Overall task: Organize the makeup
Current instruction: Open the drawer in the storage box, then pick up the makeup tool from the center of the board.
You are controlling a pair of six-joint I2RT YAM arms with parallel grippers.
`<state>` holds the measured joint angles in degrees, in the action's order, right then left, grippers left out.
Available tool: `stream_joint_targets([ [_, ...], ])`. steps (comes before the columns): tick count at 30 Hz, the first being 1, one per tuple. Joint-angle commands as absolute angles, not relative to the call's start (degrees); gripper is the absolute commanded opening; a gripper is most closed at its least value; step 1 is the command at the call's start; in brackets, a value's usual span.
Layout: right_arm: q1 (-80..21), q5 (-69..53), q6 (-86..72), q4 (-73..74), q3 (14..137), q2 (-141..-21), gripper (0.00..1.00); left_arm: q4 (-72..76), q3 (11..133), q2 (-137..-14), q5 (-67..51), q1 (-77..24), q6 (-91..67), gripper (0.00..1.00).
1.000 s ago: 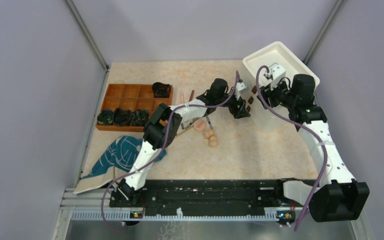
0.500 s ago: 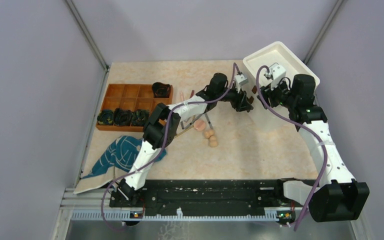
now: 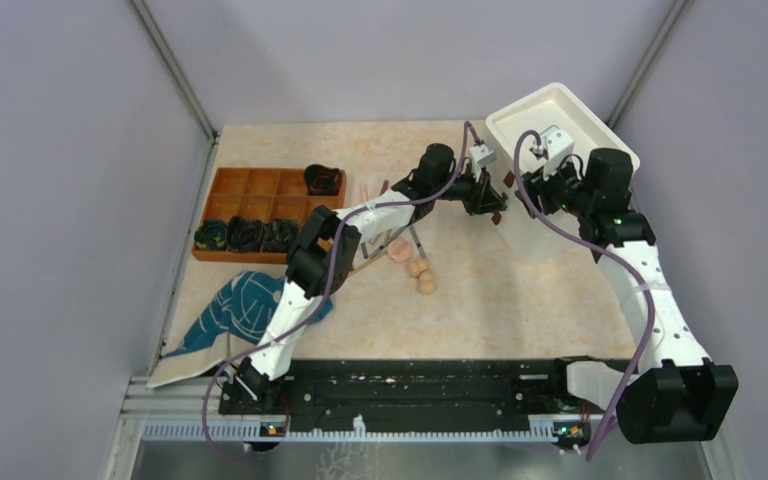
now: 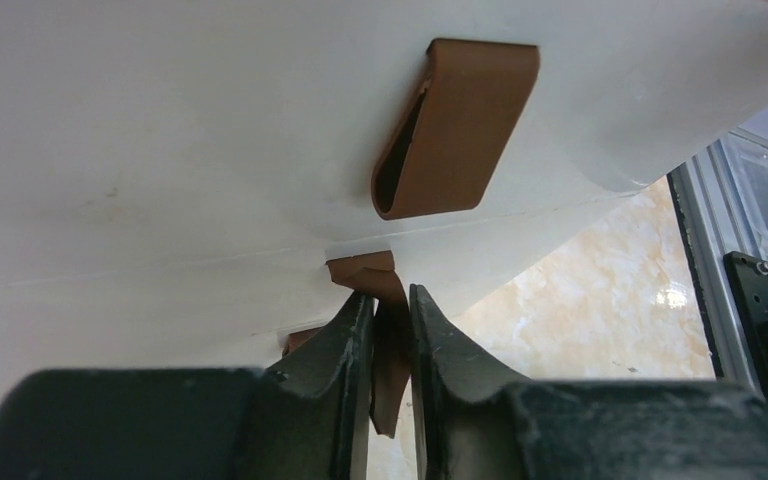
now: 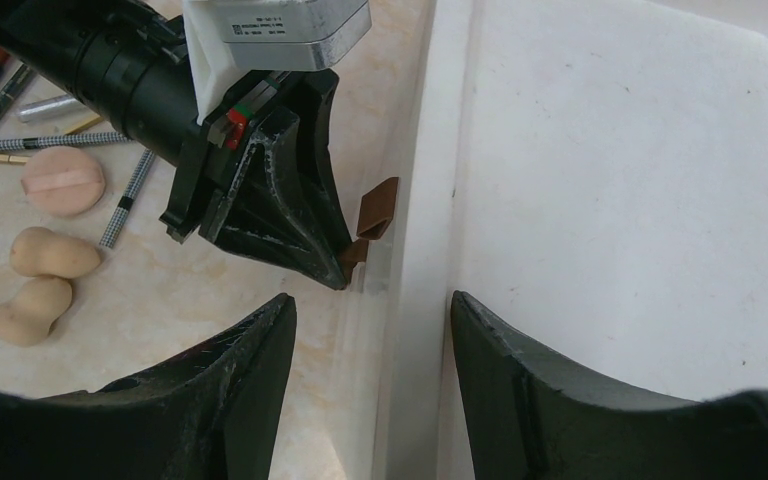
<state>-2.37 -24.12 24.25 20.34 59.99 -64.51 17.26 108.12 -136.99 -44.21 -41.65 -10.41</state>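
Note:
A white bin (image 3: 570, 120) stands at the back right, with brown tabs (image 5: 377, 208) on its outer left wall. My left gripper (image 3: 494, 207) is pressed up to that wall (image 4: 160, 150), shut on the middle brown tab (image 4: 375, 275); a second tab (image 4: 457, 130) sits above it. My right gripper (image 5: 372, 305) is open, straddling the bin's rim (image 5: 430, 150) without pinching it. The makeup lies on the table to the left: two tan sponges (image 5: 50, 253), a round pink puff (image 5: 62, 180) and slim pencils (image 5: 125, 198).
A brown wooden organizer tray (image 3: 260, 180) sits at the back left, with dark items (image 3: 245, 235) in several compartments. A teal patterned cloth (image 3: 240, 305) lies at the front left. Both arms crowd the bin's left side.
My left gripper moved up and right to the bin's wall and closed on the middle brown tab. The right arm has not moved.

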Motion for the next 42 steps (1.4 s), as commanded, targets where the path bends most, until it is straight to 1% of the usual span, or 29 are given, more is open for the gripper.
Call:
stream_joint_targets([
  [1, -1.8, -24.7, 23.7, 23.9, 58.9, -64.6, 0.58, 22.2, 110.8, -135.8, -48.2, -42.0, -12.0, 0.21],
  [4, -1.6, -24.9, 23.7, 23.9, 58.9, -64.5, 0.58, 21.6, 110.5, -135.5, -48.9, -42.0, -12.4, 0.14],
  [6, -1.3, -25.1, 23.7, 23.9, 58.9, -64.4, 0.58, 20.7, 110.1, -134.9, -49.5, -41.9, -12.0, 0.04],
  [7, -1.3, -25.1, 23.7, 24.0, 58.8, -64.4, 0.58, 20.2, 109.7, -134.5, -49.8, -41.8, -11.7, 0.0],
  [14, -1.1, -23.7, 23.7, 23.6, 58.9, -64.7, 0.58, 16.7, 103.6, -129.7, -49.7, -41.1, -8.7, 0.0],
  [19, -0.8, -22.6, 23.5, 23.5, 59.0, -64.6, 0.57, 11.7, 96.7, -124.6, -48.5, -41.0, -2.0, 0.0],
  [27, -0.4, -22.8, 23.5, 23.6, 59.2, -64.4, 0.56, 11.0, 78.1, -112.0, -44.3, -40.8, 8.5, 0.0],
  [28, -0.4, -22.8, 23.5, 23.6, 59.2, -64.4, 0.56, 11.1, 76.5, -110.8, -43.8, -40.8, 9.1, 0.03],
  [29, -0.4, -22.9, 23.5, 23.7, 59.3, -64.4, 0.56, 11.4, 75.1, -109.6, -43.1, -40.7, 9.4, 0.11],
  [33, -0.4, -23.5, 23.4, 23.9, 59.3, -64.2, 0.56, 11.9, 71.2, -106.1, -39.6, -40.6, 10.5, 0.59],
  [35, -0.4, -24.1, 23.4, 23.9, 59.3, -64.1, 0.56, 11.7, 69.7, -104.3, -38.0, -40.5, 11.8, 0.75],
  [36, -0.4, -24.3, 23.4, 23.9, 59.3, -64.0, 0.56, 11.1, 69.1, -103.2, -37.4, -40.2, 12.5, 0.82],
  [37, -0.4, -24.5, 23.5, 23.9, 59.3, -64.0, 0.56, 10.7, 68.5, -102.2, -36.9, -40.0, 13.5, 0.91],
  [38, -0.4, -24.7, 23.5, 23.9, 59.3, -63.9, 0.57, 10.5, 67.7, -101.1, -36.7, -39.8, 14.5, 0.98],
  [42, -0.4, -25.0, 23.9, 23.7, 59.2, -63.3, 0.58, 10.3, 63.0, -96.2, -36.2, -38.6, 19.3, 0.99],
])
